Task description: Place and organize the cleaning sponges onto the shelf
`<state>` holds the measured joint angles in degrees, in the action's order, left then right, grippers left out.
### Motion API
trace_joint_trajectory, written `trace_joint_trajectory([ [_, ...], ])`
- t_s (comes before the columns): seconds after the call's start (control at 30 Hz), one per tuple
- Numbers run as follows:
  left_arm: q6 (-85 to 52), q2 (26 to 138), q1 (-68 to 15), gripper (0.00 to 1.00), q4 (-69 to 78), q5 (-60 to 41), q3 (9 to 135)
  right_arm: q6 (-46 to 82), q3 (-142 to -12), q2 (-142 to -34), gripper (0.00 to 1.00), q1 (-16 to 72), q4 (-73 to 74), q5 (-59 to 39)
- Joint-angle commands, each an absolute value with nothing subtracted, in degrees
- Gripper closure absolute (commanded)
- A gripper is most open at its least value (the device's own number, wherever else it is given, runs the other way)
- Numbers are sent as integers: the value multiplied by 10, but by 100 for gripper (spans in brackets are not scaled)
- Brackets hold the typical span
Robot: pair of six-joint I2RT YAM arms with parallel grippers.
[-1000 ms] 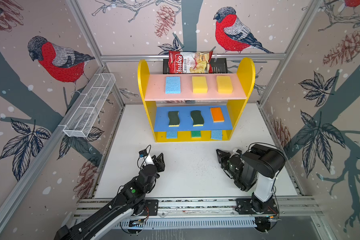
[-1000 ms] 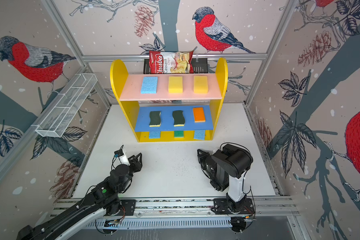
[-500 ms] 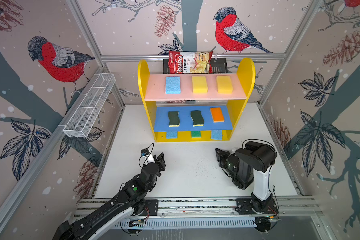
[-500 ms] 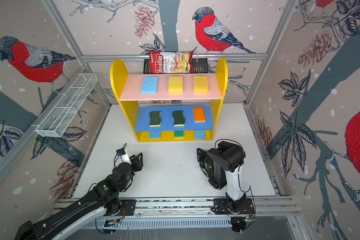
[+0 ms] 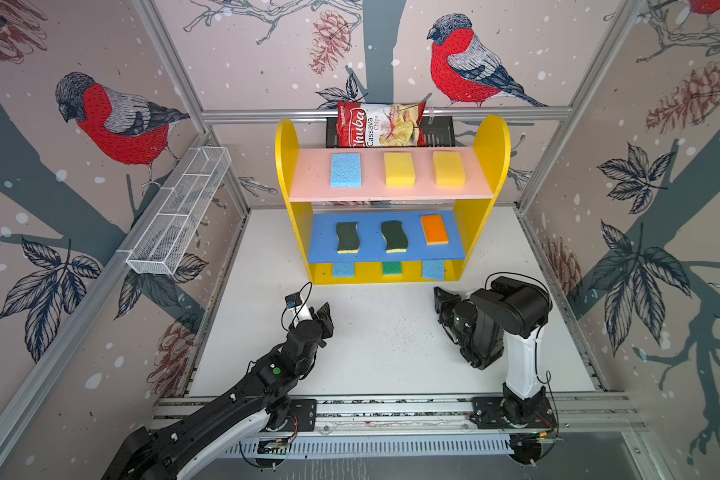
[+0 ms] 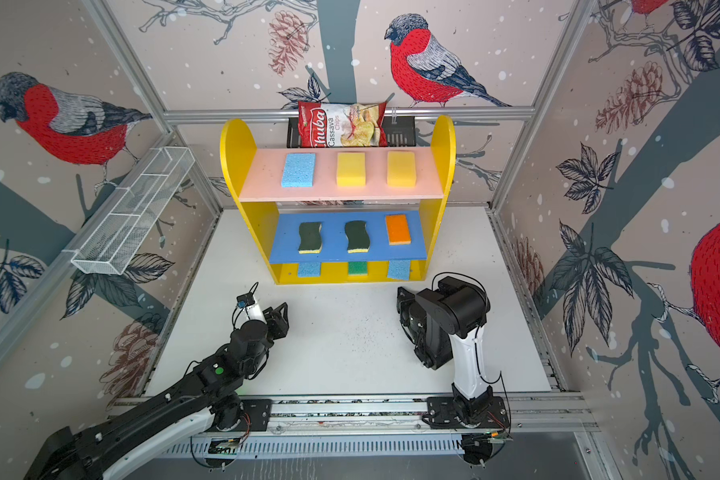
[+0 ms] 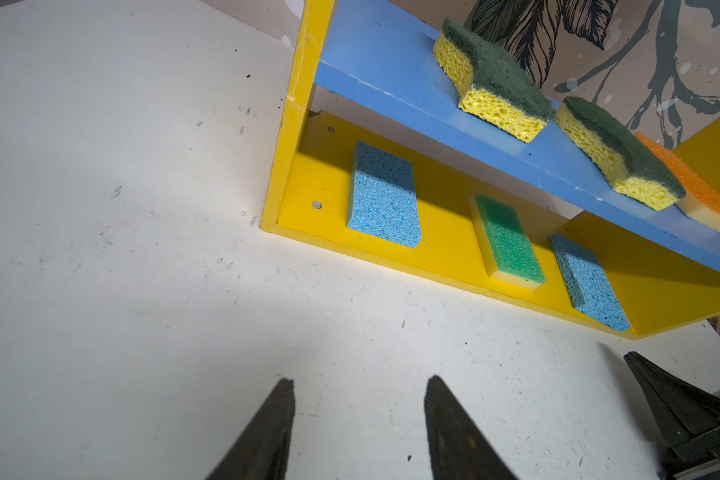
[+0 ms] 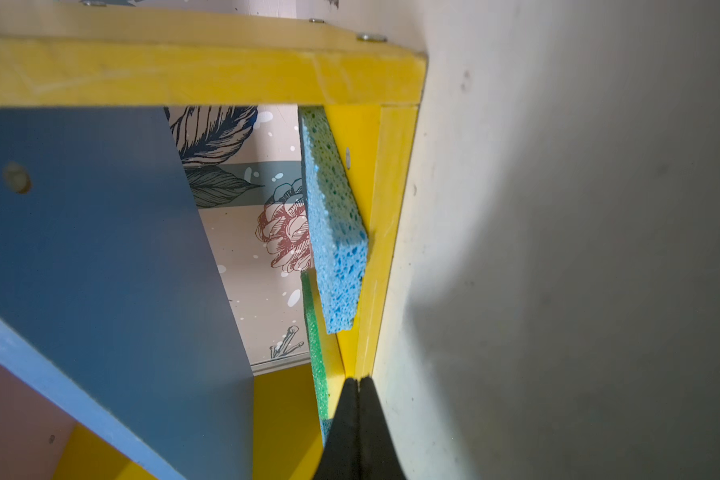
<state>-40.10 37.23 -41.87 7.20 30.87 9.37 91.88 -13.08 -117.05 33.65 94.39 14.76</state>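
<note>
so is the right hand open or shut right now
Shut. In the right wrist view the right hand has its jaws pressed together, with no gap and nothing held between them.

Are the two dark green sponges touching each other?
Apart: in both top views, bare blue board shows between the left sponge and the right sponge.

In both top views the blue middle board (image 5: 371, 255) is covering most of three sponges on the yellow base (image 5: 368, 275): only the front ends of the light blue sponge (image 5: 343, 270), the bright green sponge (image 5: 392, 268) and the second light blue sponge (image 5: 433, 270) are showing at the base's front edge. The chips bag (image 5: 377, 124) is hiding the middle of the black rack (image 5: 439, 133). In the left wrist view a dark-green sponge (image 7: 616, 153) is overlapping the orange sponge (image 7: 715, 195), and the picture's edge is cutting off the fingers (image 7: 267, 432) of the left gripper (image 7: 359, 380).
</note>
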Motion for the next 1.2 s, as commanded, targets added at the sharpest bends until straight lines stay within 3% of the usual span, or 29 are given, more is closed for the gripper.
trace_joint_trajectory([
  [0.0, -397, 378, -408, 48, 97, 287, 100, 923, -137, -1170, 100, 329, 959, 154],
  [1.17, -423, 394, -365, 48, 115, 238, 97, 958, -196, -1164, 100, 305, 802, 153],
])
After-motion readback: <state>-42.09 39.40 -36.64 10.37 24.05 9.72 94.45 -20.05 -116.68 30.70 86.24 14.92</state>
